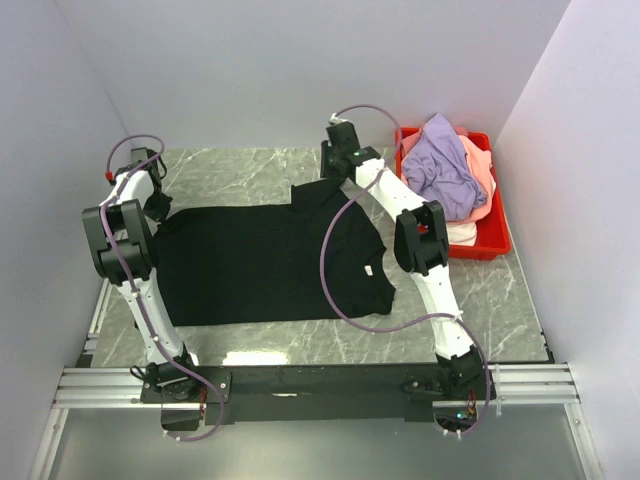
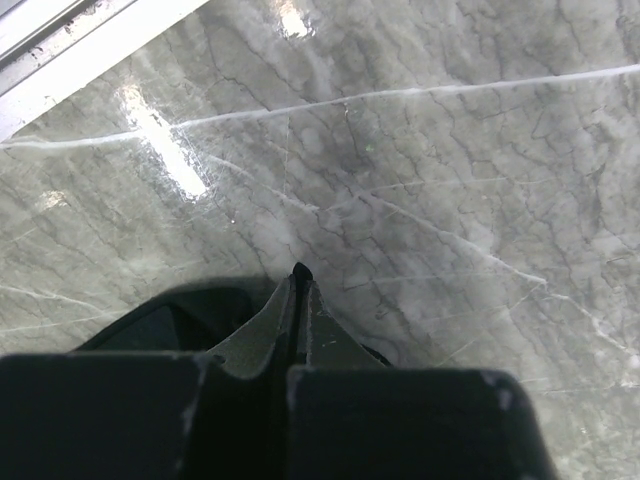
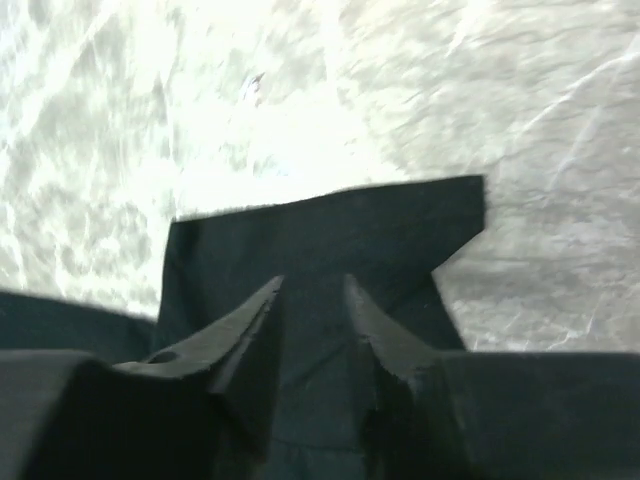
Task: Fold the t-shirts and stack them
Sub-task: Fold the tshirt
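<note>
The black t-shirt (image 1: 260,265) lay spread flat in the middle of the marble counter (image 1: 250,170); the left tool (image 2: 300,272) sat at its far left corner, fingers pressed together, though whether cloth was pinched between them could not be told; the right tool (image 3: 312,290) hung just over the far sleeve (image 3: 330,225), released, fingers apart; the lavender shirt (image 1: 440,165), salmon-pink shirt (image 1: 485,180) and white shirt (image 1: 462,232) were heaped in the red bin (image 1: 495,235) at the right.
</note>
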